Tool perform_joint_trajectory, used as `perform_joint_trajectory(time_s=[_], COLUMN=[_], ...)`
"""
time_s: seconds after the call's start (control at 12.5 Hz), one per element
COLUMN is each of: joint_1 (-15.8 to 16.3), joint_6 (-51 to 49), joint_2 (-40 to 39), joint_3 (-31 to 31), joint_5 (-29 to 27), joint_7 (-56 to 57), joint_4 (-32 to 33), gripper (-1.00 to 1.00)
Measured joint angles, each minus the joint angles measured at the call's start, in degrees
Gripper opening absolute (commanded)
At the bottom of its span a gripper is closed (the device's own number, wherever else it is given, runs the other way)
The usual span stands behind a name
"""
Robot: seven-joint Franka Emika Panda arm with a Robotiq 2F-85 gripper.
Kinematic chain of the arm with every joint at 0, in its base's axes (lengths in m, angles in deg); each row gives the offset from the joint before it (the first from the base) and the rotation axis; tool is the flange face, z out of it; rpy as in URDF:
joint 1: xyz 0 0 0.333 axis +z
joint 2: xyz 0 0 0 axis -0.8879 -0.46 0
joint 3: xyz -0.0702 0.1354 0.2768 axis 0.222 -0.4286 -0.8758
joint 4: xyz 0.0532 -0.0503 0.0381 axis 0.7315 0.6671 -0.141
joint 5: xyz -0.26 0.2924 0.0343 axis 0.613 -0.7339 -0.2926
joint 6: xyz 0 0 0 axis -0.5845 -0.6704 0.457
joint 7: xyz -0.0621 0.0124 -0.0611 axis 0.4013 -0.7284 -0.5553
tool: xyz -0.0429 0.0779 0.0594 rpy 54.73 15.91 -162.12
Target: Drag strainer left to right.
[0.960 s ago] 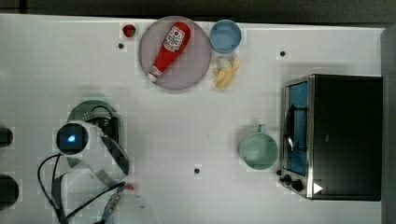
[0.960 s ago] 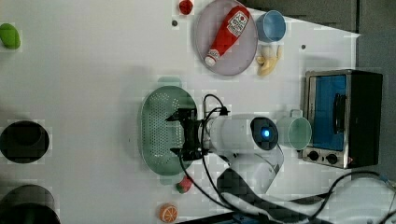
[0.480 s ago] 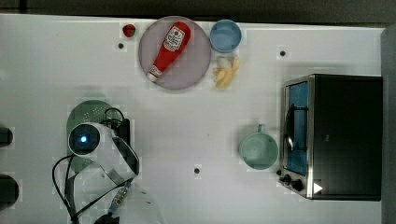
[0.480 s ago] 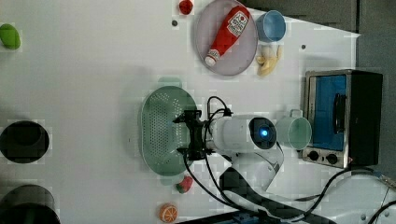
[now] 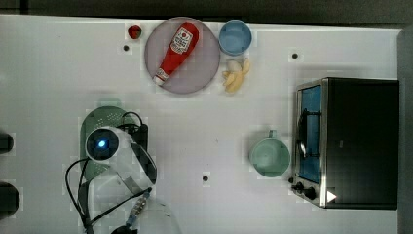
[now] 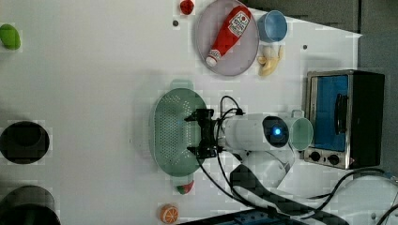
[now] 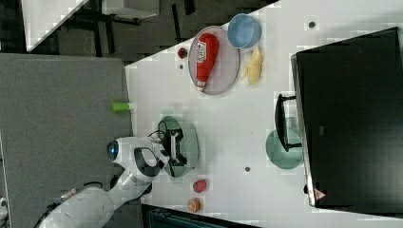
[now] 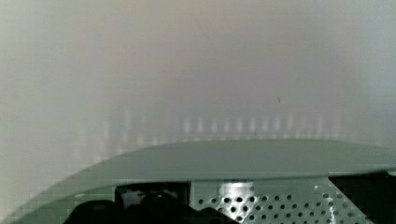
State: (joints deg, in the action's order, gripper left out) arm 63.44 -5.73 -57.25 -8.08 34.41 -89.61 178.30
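Strainer [image 6: 171, 133], pale mint-green and oval with a hole-dotted floor, lies flat on the white tabletop [image 6: 94, 70] at the left view's centre-left, directly under the claw. The claw [image 6: 201, 133] hangs over the bowl's right-hand half in the left view, its two black fingers [image 6: 197, 116] spread wide along the bowl's long axis, with nothing between them. Whether the fingertips touch the strainer's floor cannot be told. In the wrist view the strainer's rim [image 8: 243, 158] crosses the frame, with perforated wall below it.

Taken in the left view from left to right: well to the left of the claw a green object [image 6: 9, 36] sits near the tabletop's edge. Just beyond the strainer's lower end, on the claw's lower left, lie a small red piece [image 6: 184, 188] and an orange slice [image 6: 169, 213]. Above the claw, well apart, a small red item [image 6: 187, 6] lies beside a grey plate [image 6: 246, 51] carrying a ketchup bottle [image 6: 229, 33]. To the claw's upper right are a blue bowl [image 6: 273, 26] and a banana [image 6: 270, 61]. To the claw's right, past the white arm [image 6: 248, 133], stands a mint-green mug [image 6: 300, 133], and just beside it a toaster oven [image 6: 345, 117].
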Motion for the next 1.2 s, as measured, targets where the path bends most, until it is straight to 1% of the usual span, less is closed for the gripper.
perform_joint_trajectory(time_s=[0.08,0.16,0.24,0.56,0.64,0.8,0.88,1.12,1.2], joint_1=[-0.57,-0.83,-1.85,-7.47,-8.43,-10.85,-11.64,-12.16,-13.11], joint_6=[0.67,1.45,1.12,1.18,1.06,0.39,-0.06,0.84,0.22], joint_2=[0.60,1.51,2.29,5.69,6.70,6.87,7.06,7.23,7.22], joint_3=[0.28,1.27,1.51,2.04,2.62,3.59,4.50,8.98,9.44], joint_5=[-1.32,-0.78,0.62,0.32,-0.39,-0.03,-0.17,-0.26,0.38], joint_7=[0.84,1.34,2.46,5.26,6.66,9.57,11.30,15.78,16.90], joint_4=[0.34,1.12,1.68,4.36,5.15,5.37,5.82,7.50,7.50], gripper=[1.00,1.00,1.00,1.00,1.00,1.00,1.00,1.00,1.00])
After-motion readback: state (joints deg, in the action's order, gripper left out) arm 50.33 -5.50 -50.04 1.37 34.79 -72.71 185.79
